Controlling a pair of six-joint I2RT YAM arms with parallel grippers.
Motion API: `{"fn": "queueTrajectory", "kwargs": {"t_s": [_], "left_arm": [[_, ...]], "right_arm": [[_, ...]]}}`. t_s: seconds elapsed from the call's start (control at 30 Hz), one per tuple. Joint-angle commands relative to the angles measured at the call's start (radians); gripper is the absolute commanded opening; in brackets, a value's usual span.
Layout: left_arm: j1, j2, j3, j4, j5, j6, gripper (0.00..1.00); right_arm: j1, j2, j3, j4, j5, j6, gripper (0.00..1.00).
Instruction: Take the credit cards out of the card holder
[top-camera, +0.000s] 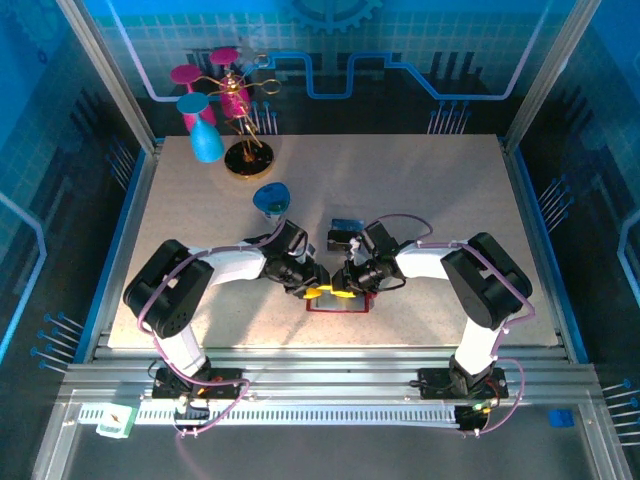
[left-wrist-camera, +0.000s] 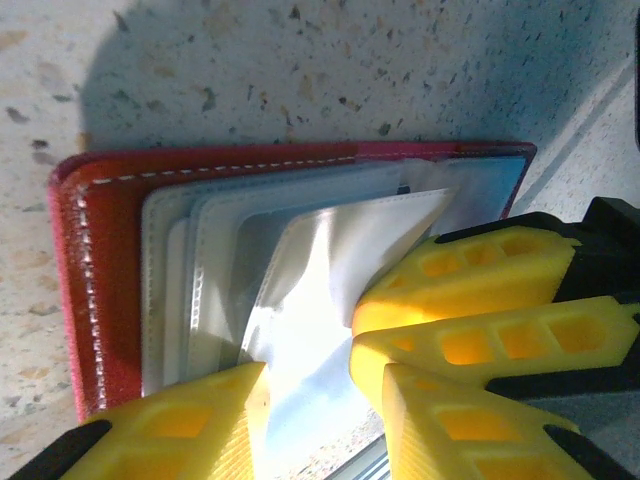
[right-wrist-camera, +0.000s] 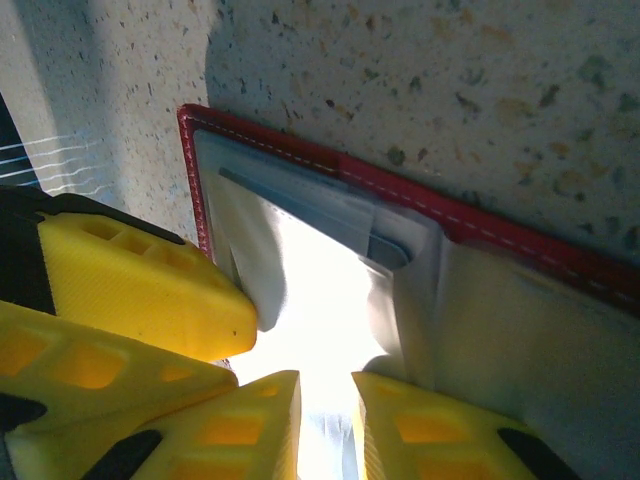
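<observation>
Top view: card holder (top-camera: 340, 309) lies open at lower centre of the table (top-camera: 420, 200). L gripper (top-camera: 314, 288) & R gripper (top-camera: 347, 288) are both down on it, tips nearly meeting.

L wrist: holder fills mid-frame. A clear sleeve (left-wrist-camera: 330, 290) is raised btw the L fingers, which stand part-open (not clamped).

R wrist: credit cards (right-wrist-camera: 320, 208) sit tucked in a pocket, upper centre. R jaws are narrow w/ the sleeve btw them; can't tell if gripped.
</observation>
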Motion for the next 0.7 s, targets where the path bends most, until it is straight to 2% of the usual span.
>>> {"fn": "queueTrajectory", "kwargs": {"t_s": [0.0,0.2,0.4,0.67], "left_arm": [[-0.010,0.015,-0.022,0.033,0.005,-0.024,0.35],[-0.007,-0.010,-0.008,-0.020,-0.050,-0.004,0.36],[0.001,-0.006,-0.008,0.010,-0.054,-0.017,0.36],[0.018,-0.037,-0.013,0.021,-0.093,-0.032,0.37]], "right_arm": [[0.011,0.016,-0.025,-0.032,0.025,0.008,0.21],[0.010,0.016,-0.028,-0.025,0.027,0.008,0.14],[0.010,0.020,-0.038,-0.003,0.020,0.014,0.05],[0.008,0.023,-0.044,0.005,0.018,0.014,0.00]]}}
